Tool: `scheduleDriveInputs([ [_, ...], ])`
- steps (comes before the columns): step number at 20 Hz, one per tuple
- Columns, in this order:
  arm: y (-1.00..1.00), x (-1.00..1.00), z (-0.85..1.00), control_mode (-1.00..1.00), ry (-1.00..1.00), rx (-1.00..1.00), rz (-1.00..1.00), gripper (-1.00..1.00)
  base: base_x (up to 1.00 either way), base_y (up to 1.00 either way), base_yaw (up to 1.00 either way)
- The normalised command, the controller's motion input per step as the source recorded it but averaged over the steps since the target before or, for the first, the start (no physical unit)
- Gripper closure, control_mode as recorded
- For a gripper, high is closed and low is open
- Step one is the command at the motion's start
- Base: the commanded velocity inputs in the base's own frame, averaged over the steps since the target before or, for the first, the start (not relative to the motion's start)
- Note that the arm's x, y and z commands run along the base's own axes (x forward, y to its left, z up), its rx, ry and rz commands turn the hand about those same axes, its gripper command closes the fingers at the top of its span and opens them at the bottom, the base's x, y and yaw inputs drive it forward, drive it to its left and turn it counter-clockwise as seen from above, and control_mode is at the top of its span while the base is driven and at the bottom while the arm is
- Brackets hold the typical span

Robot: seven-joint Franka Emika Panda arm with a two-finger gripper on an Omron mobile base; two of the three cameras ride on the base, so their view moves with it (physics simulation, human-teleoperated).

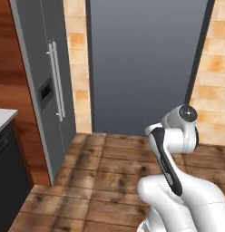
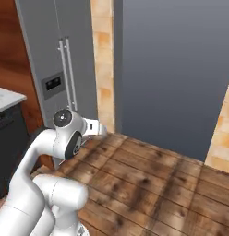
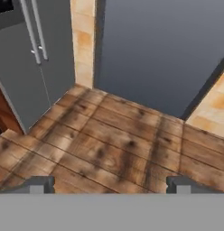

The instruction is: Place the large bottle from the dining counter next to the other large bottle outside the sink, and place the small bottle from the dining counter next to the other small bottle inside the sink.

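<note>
Wooden floor before grey fridge

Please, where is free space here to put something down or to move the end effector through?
The wooden floor is bare between the grey fridge on the left and the tiled wall on the right, up to the dark grey panel. The open end effector hangs over it, holding nothing. It is tighter beside the fridge, near the marble counter corner.
</note>
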Motion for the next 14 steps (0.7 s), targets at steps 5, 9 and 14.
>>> scheduleDriveInputs([
  [5, 0.0, 0.0, 0.0, 1.0, 0.0, 0.0, 0.0, -1.0, -0.06, -0.74, -0.54],
  [9, 0.0, 0.0, 0.0, 1.0, 0.0, 0.0, 0.0, -1.0, -0.11, -0.54, -0.6],
  [14, 0.0, 0.0, 0.0, 1.0, 0.0, 0.0, 0.0, -1.0, -0.07, -0.55, -0.6],
])
